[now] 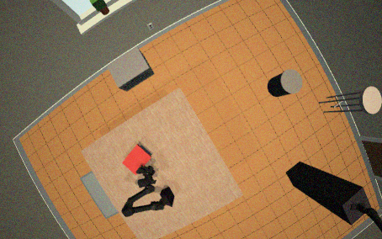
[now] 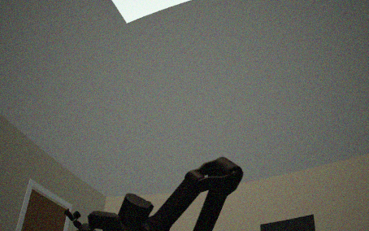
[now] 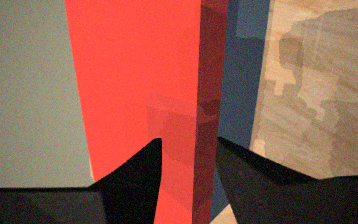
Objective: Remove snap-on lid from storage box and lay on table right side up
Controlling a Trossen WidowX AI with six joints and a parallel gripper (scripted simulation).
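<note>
The red lid (image 1: 136, 158) (image 3: 135, 60) sits on the storage box (image 3: 245, 75), whose dark blue side shows below the lid's rim in the wrist view. In the top view only a dark edge of the box (image 1: 145, 150) shows beside the lid. My gripper (image 1: 140, 168) (image 3: 187, 144) is at the lid's near end, open over the lid's edge, with one black finger over its red top and the other on the rim side. The finger contact points are partly hidden. In the exterior view neither the lid nor the box shows.
The box stands on a pale wooden surface (image 1: 198, 168) (image 3: 350, 120). A grey-blue panel (image 1: 98, 194) lies at its left edge. The black arm (image 1: 147, 206) (image 2: 221, 172) folds behind the gripper. A grey cabinet (image 1: 126, 69) and a round bin (image 1: 291, 82) stand farther off.
</note>
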